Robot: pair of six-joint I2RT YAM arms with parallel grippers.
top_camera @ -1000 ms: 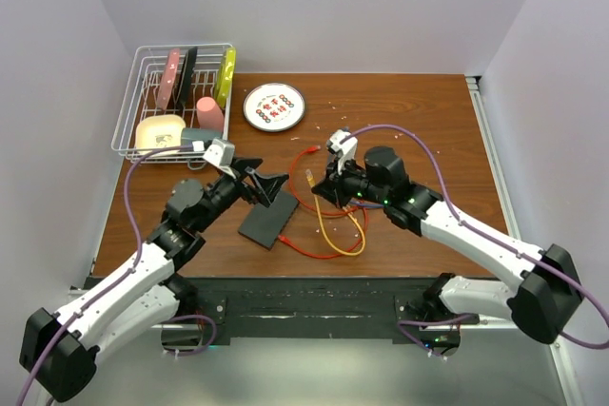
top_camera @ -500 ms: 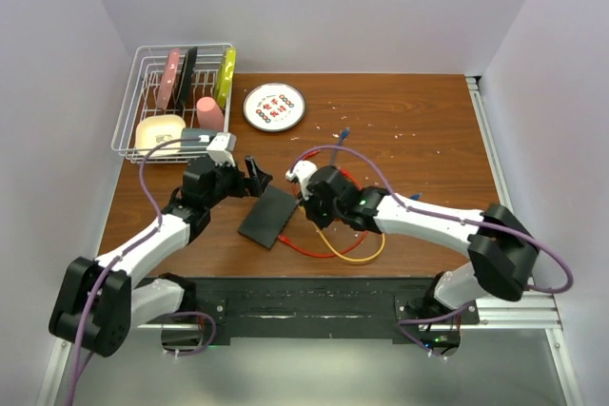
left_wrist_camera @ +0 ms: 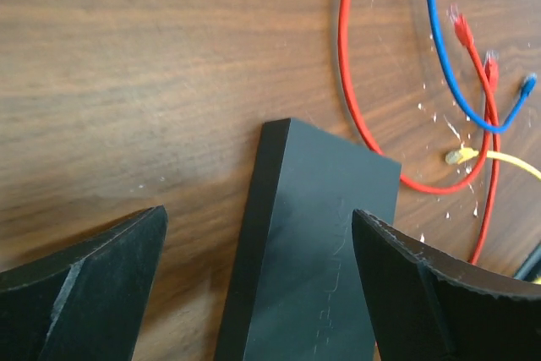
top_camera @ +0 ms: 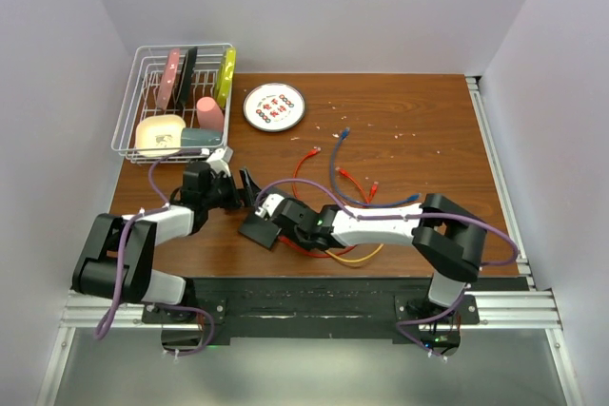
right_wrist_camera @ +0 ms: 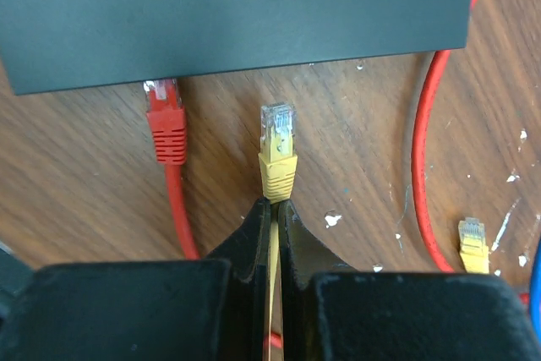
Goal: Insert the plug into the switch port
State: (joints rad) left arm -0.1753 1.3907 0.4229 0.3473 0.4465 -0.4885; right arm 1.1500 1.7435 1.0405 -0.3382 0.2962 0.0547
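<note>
Right tool (right_wrist_camera: pixel 272 209) is pinching shut on the floppy yellow cable (top_camera: pixel 360 259) just behind its seemingly light, rigid plug (right_wrist_camera: pixel 277 154); left tool (left_wrist_camera: pixel 258 211) is gaping wide, empty.

Upper left of the top view: white wire rack (top_camera: pixel 126 105) holding a pink cup (top_camera: pixel 210 113), a cream block (top_camera: pixel 159 130) and upright flat pieces. Just right: round white patterned plate (top_camera: pixel 253 107). Centre: loose red cable (left_wrist_camera: pixel 341 48) and blue cable (left_wrist_camera: pixel 433 31) on the crumb-strewn wooden surface (top_camera: pixel 428 130).

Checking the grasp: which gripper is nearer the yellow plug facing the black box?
Right. The right gripper is shut on the cable just behind that plug; the left gripper is open over the box, apart from the plug.
</note>
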